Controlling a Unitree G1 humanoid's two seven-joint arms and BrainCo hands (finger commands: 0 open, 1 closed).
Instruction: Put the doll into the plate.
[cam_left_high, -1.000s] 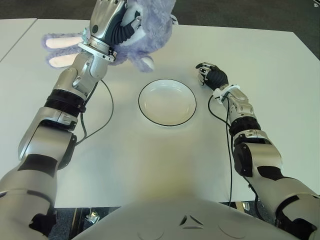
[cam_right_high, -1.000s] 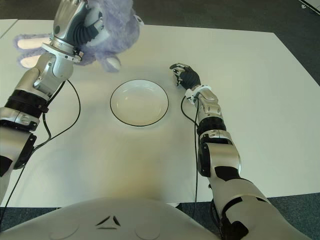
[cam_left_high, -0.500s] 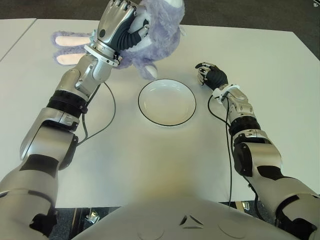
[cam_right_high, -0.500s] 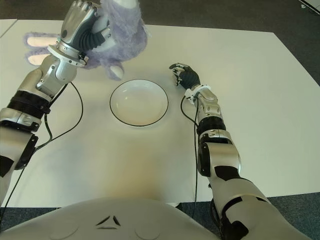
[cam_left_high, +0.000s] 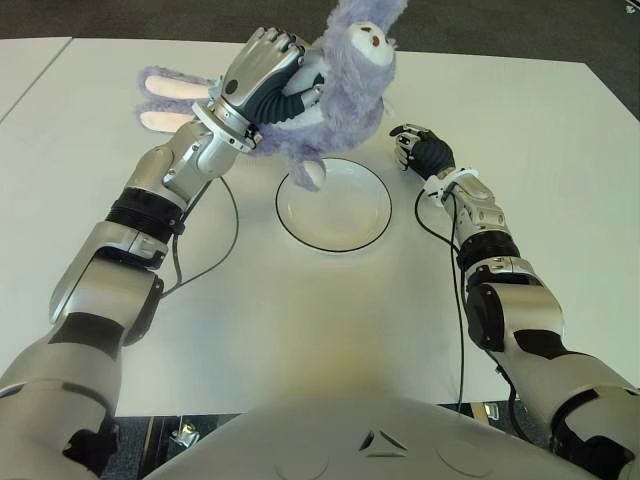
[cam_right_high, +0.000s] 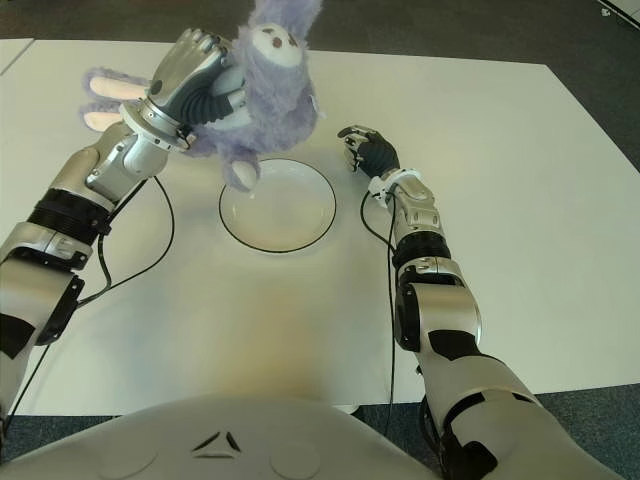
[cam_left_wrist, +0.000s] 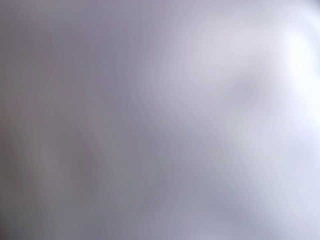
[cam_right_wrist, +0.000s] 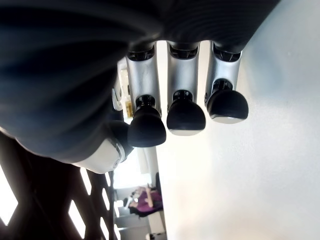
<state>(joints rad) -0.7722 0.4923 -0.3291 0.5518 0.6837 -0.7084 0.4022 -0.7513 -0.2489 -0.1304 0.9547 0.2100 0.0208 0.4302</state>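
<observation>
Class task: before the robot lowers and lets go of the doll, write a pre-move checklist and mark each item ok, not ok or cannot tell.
1. Left hand grips the doll: ok.
2. Doll held above the table, not lying on it: ok.
3. Doll centred over the plate: not ok; only a foot overlaps the far-left rim.
4. Nothing lies in the plate: ok.
5. Right hand shows beside the plate, on its right: ok.
6. Grip confirmed in the left wrist view: cannot tell.
</observation>
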